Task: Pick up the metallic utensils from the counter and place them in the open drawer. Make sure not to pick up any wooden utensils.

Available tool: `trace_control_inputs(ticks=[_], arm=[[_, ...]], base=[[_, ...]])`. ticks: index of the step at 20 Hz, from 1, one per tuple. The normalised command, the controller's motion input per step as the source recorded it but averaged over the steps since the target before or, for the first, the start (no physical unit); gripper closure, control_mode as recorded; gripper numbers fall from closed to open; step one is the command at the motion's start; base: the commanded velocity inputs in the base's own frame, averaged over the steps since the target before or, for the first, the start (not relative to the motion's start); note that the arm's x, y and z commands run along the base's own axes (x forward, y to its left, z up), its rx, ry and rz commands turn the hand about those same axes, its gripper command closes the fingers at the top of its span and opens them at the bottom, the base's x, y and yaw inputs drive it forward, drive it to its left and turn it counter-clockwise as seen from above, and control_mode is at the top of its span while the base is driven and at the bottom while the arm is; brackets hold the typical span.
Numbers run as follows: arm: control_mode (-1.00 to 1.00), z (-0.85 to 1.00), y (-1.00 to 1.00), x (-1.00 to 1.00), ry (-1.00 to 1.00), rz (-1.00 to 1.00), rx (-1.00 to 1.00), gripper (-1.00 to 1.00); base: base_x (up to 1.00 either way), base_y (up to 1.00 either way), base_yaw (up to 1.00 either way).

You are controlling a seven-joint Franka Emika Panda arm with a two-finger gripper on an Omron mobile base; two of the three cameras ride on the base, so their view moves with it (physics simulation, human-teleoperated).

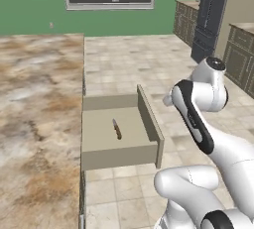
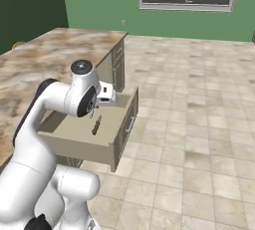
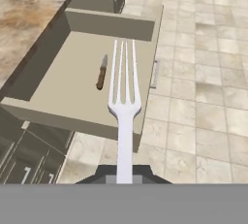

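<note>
Gripper state: two-finger gripper [image 3: 124, 178] is closed nearly all the way, clamped on the handle of a white fork [image 3: 124, 103]; tines point away from the hand, toward the drawer.

Fork position: held in the air above the near front corner of the shallow beige-tan open drawer [image 3: 58, 113], tines over the drawer floor, handle end back over the front panel and the tiled floor, per hand view.

Item already stowed: small knife w/ dark brown handle and grey blade [image 3: 101, 72] lies flat on the drawer floor, left of the fork tines and apart from them.

Counter: brown-cream marbled stone island top [image 1: 34, 119] is left of the drawer in left base view; no utensil can be made out on the visible part.

Risk 1: release too early. Cause: handle end overhangs the front panel, so fork may tip out onto the floor tiles.

Risk 2: fork strikes the front wall or rim on descent. Cause: low approach w/ long overhang beyond the fingers.

Risk 3: fork lands on the knife. Cause: drift left during lowering.

Advice: carry hand further over drawer centre before opening.
</note>
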Motion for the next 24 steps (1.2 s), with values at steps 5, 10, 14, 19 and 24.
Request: trace_control_inputs(ticks=[5, 10, 14, 19, 24], arm=[[-1.0, -0.32, 0.35, 0.19, 0.04, -0.03, 0.0, 1.0], [-1.0, -0.15, 0.33, 0.13, 0.05, -0.06, 0.02, 1.0], [-1.0, -0.06, 0.32, 0.36, 0.11, -0.1, 0.06, 1.0], [-1.0, -0.03, 0.2, 0.36, 0.13, -0.09, 0.15, 1.0], [-1.0, -0.29, 0.14, 0.3, 0.04, -0.02, 0.05, 1.0]], base=[[0.0, 0.0, 0.0], [0.0, 0.0, 0.0], [0.0, 0.0, 0.0], [0.0, 0.0, 0.0], [0.0, 0.0, 0.0]])
